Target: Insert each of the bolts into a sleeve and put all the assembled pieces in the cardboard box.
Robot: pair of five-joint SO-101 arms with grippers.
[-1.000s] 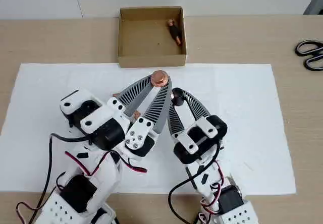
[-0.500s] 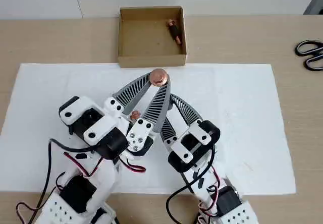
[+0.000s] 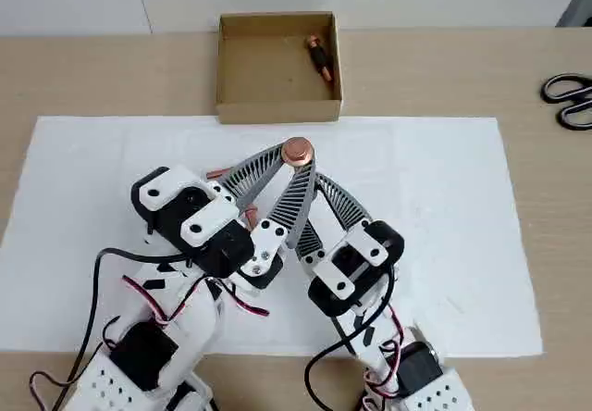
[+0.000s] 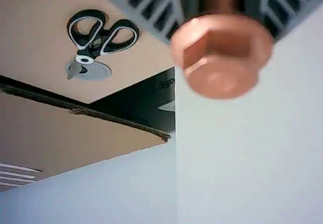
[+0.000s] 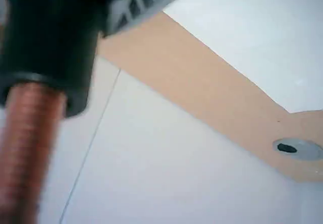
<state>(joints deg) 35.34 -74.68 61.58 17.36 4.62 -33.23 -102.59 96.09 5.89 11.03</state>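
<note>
My left gripper (image 3: pixel 294 157) is shut on a copper bolt (image 3: pixel 295 150), held above the white paper just in front of the cardboard box (image 3: pixel 277 111). In the left wrist view the bolt's hexagonal head (image 4: pixel 222 57) hangs between the grey fingers (image 4: pixel 146 4). My right gripper (image 3: pixel 311 187) meets it from the right, partly hidden under a left finger. It is shut on a black sleeve (image 5: pixel 50 42), and the bolt's threaded shaft (image 5: pixel 25 148) sticks out of the sleeve. One assembled piece (image 3: pixel 320 57) lies in the box's right corner.
Black scissors (image 3: pixel 569 99) lie at the table's far right edge. Bits of loose copper parts (image 3: pixel 248 213) peek out beside the left arm on the white paper sheet (image 3: pixel 444 198). The paper's right half is open room.
The right gripper swung left with the sleeve, under the left finger and up to the bolt. The left wrist turned and the bolt head shifted slightly right and nearer.
</note>
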